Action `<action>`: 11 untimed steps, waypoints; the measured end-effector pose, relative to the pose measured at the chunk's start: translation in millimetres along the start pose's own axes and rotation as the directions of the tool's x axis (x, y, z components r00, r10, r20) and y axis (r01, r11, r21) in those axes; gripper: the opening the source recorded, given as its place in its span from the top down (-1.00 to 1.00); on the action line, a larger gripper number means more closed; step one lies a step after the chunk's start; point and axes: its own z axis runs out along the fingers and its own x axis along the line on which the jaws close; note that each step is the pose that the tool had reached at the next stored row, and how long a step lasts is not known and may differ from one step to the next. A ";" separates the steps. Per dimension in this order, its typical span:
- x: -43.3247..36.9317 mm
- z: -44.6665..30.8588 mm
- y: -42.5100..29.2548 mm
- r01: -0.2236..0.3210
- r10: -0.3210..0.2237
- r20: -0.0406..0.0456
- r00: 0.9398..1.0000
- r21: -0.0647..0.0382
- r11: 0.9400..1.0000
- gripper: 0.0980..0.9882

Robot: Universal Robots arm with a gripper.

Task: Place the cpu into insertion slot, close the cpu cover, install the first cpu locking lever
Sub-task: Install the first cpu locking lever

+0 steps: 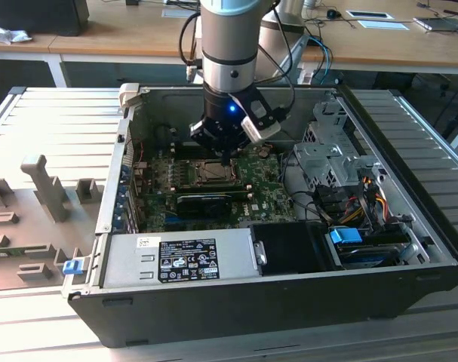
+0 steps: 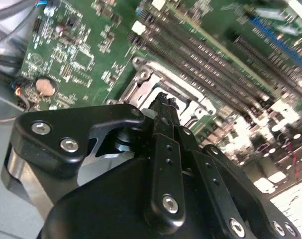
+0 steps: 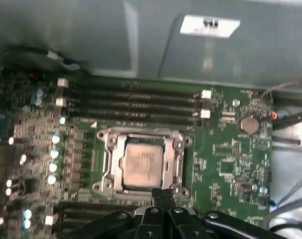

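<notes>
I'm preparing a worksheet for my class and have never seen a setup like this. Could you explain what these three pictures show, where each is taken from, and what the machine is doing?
This is a single robot arm reaching into an open desktop computer case that lies on a slatted metal table. The exterior view is taken from a camera standing off the arm. Both wrist views come from cameras that ride on the arm, looking down past its black gripper.

Inside the case is the green motherboard. On it sits the cpu, a silvery square chip, already in its socket, with the cpu cover, a metal frame, lying closed around it. Beside the socket run long dark memory slots.

The jaws are closed together at the socket's edge, holding nothing that I can see.
</notes>
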 end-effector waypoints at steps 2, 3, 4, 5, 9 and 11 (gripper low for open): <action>0.4 0.1 -5.0 -0.001 0.001 -0.011 1.000 -0.002 1.000 0.98; 0.8 0.6 -11.0 -0.002 0.002 -0.020 1.000 -0.004 1.000 0.98; 1.2 1.0 -15.7 -0.002 0.002 -0.020 1.000 -0.004 1.000 0.98; 1.4 1.2 -18.5 -0.002 0.002 -0.020 1.000 -0.004 1.000 0.98; 2.2 0.5 -29.3 -0.002 0.002 -0.024 1.000 -0.004 1.000 0.98; 2.4 0.4 -32.2 -0.003 0.002 -0.029 1.000 -0.004 1.000 0.98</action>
